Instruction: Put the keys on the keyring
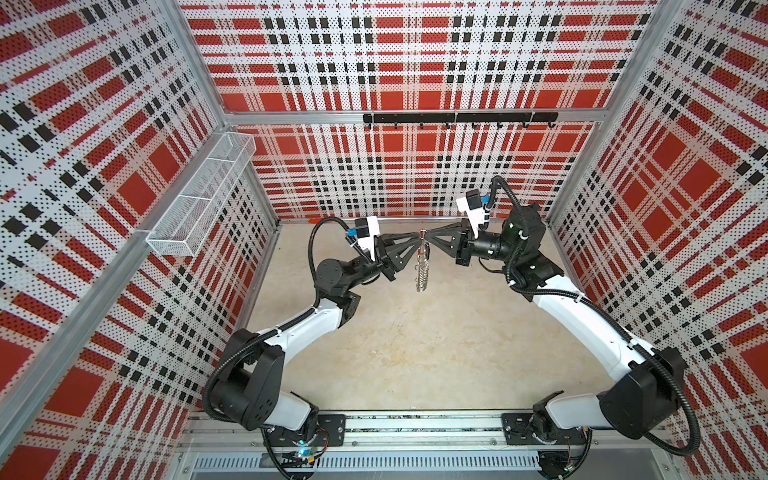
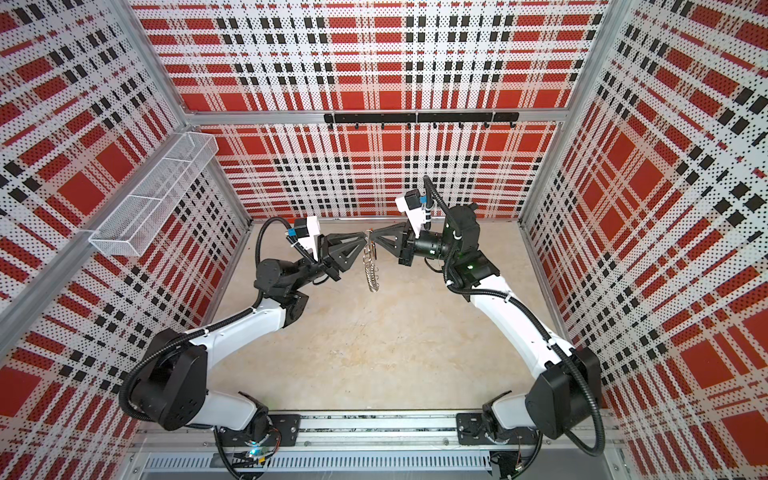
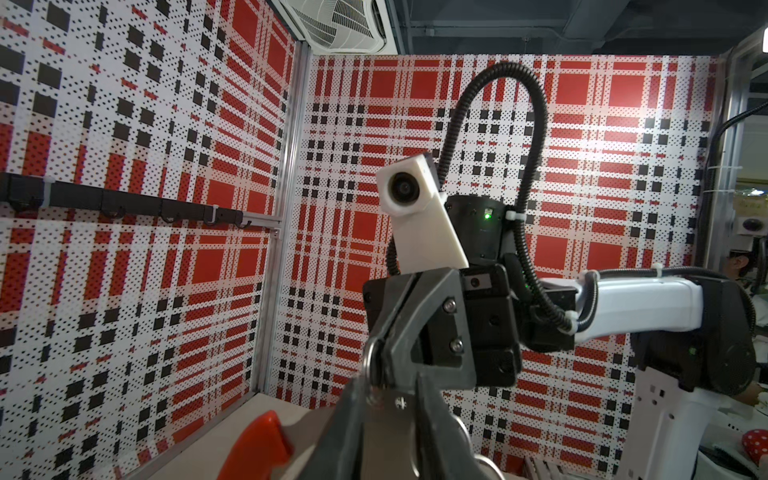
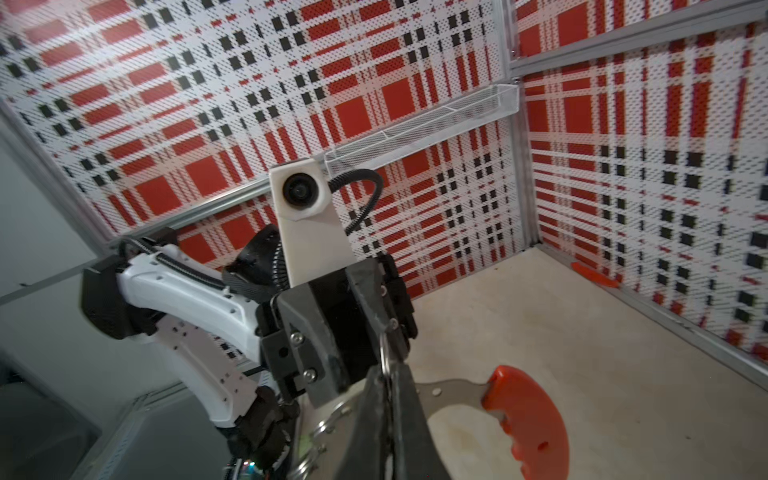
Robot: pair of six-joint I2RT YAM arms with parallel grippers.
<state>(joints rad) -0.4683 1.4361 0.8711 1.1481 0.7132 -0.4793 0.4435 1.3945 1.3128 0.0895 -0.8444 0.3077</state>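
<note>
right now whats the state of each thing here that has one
large flat grey crescent keyring with red segment: hanging in air, off the table
right hand: shut on a silver split ring at its top
left hand: at the same spot, opening
white wire mesh basket: wall-mounted, empty
black hook rail: nothing hanging

No legible text, labels, brands or numbers in any view. Checked: plaid wall panels (image 1: 415,62), white camera housing (image 3: 419,224), white arm casing (image 1: 582,320), black hook rail (image 1: 457,118) (pattern or bare surface only; smaller marks too blurred to read).
</note>
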